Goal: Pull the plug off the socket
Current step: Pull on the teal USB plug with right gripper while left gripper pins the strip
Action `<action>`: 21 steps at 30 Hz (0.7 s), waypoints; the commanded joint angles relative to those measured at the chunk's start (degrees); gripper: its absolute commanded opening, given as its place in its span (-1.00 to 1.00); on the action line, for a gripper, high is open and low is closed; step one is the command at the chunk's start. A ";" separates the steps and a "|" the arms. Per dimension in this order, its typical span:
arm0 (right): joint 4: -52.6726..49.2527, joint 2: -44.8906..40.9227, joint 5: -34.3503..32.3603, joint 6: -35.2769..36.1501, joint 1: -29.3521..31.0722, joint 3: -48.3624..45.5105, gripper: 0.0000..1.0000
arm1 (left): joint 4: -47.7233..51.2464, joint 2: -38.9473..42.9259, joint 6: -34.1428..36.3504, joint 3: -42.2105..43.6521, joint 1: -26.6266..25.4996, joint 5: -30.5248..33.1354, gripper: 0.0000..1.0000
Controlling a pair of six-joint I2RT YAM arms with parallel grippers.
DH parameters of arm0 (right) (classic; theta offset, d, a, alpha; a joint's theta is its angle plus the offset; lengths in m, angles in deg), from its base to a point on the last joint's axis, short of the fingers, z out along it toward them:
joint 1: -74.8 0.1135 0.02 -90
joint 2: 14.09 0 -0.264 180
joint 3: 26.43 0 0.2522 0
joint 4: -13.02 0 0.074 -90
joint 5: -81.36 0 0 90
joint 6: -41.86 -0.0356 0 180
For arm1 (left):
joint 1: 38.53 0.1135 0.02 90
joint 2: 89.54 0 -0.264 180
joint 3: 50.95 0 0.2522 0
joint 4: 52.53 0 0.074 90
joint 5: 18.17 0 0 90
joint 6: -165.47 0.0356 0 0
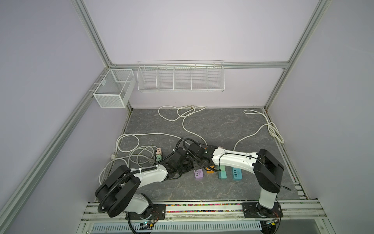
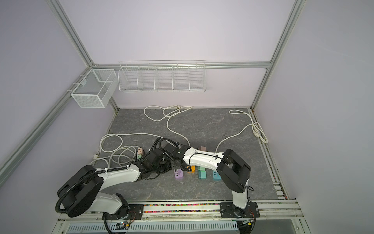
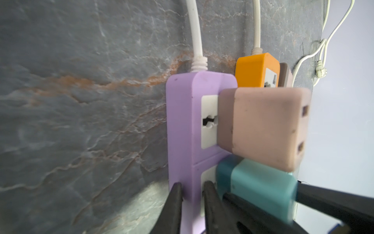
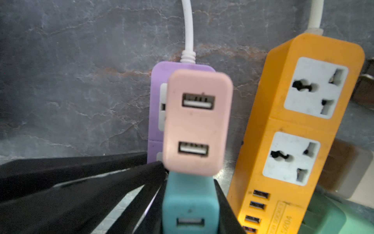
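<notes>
A dark grey, stone-patterned table (image 1: 222, 129) carried everything. Near its front middle lay a row of items: a lilac plastic power strip (image 1: 198, 174), an orange plastic power strip (image 1: 210, 171) just beside it, a mint-green plug adapter (image 1: 222, 175) and a turquoise plastic power strip (image 1: 237, 173). Towards the left sat a small pink cube adapter (image 1: 159, 151) touching a small green cube adapter (image 1: 159, 157). Loose white cables (image 1: 273, 129) looped across the back, right and left of the table.

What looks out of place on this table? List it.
Nothing broken or spilled. The white cords lie in tangled loops at the left and back, one knotted bundle by the right edge. The left pincer clamps the purple strip; the right pincer grips the teal plug.
</notes>
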 commanded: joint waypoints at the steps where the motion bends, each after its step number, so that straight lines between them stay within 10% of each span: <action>1: 1.49 -1.66 0.84 -0.71 0.06 -1.21 -0.50 | 7.97 -3.51 0.22 0.67 -1.11 3.53 -0.59; 21: 1.57 -1.90 0.96 -0.97 1.05 -0.09 -0.56 | 9.00 -4.35 -0.91 0.37 -2.34 5.78 -0.59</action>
